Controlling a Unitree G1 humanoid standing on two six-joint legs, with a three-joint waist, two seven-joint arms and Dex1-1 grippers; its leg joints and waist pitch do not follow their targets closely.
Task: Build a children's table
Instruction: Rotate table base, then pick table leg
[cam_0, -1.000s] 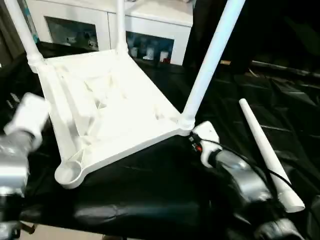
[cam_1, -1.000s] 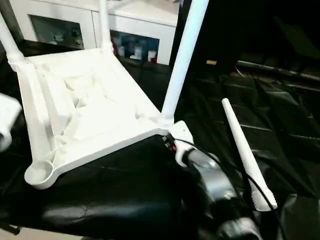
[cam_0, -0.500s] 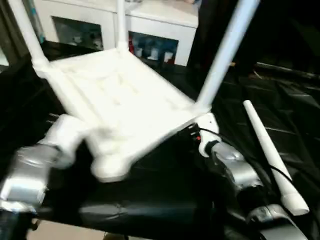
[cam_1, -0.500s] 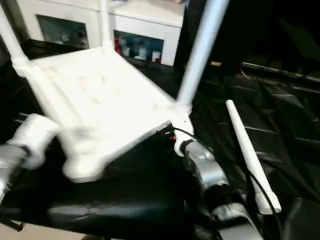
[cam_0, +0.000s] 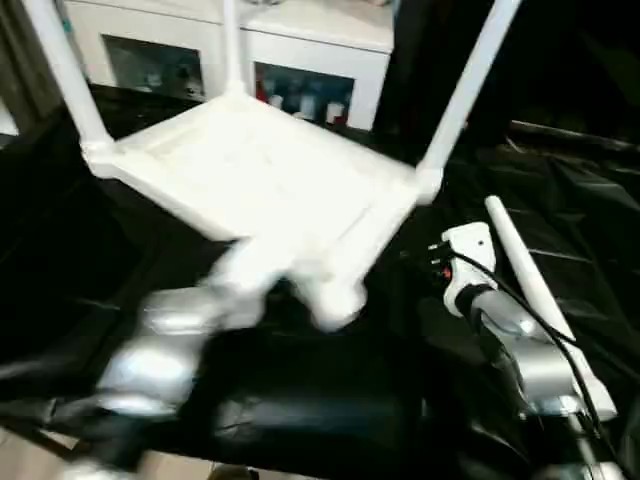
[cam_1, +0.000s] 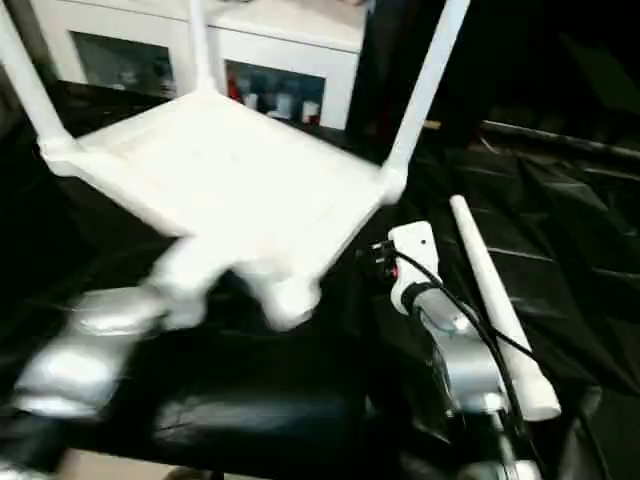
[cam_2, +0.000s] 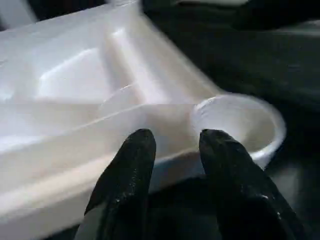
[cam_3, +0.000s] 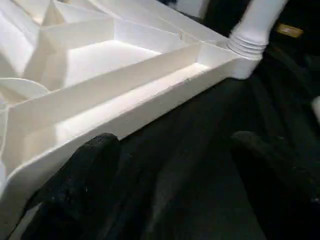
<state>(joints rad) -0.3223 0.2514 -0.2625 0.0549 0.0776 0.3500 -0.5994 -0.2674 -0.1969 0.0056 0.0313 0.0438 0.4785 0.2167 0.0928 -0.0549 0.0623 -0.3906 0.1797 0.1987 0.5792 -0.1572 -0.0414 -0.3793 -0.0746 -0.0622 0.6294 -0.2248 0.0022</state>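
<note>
The white children's table top (cam_0: 260, 170) lies upside down on the black-covered work table (cam_0: 330, 410), ribbed underside up. Three legs stand in its corner sockets (cam_0: 465, 95) (cam_0: 60, 70) (cam_0: 230, 45). The near corner socket (cam_2: 240, 122) is empty and looks raised off the cloth. My left gripper (cam_2: 175, 137) is at the top's near rim beside that socket, fingers (cam_2: 137, 155) slightly apart, tips against the rim. My right gripper (cam_3: 172, 140) stands open, a little short of the top's right edge. The fourth leg (cam_0: 530, 290) lies loose at the right.
A white glass-door cabinet (cam_0: 300, 50) stands behind the work table. The black cloth is wrinkled to the right of the loose leg. My silver forearms (cam_0: 520, 350) cross the table's near side.
The table top has swung round, its empty near corner moving right and rising. My left arm swept right with it. The right corner has drawn away from my right gripper.
</note>
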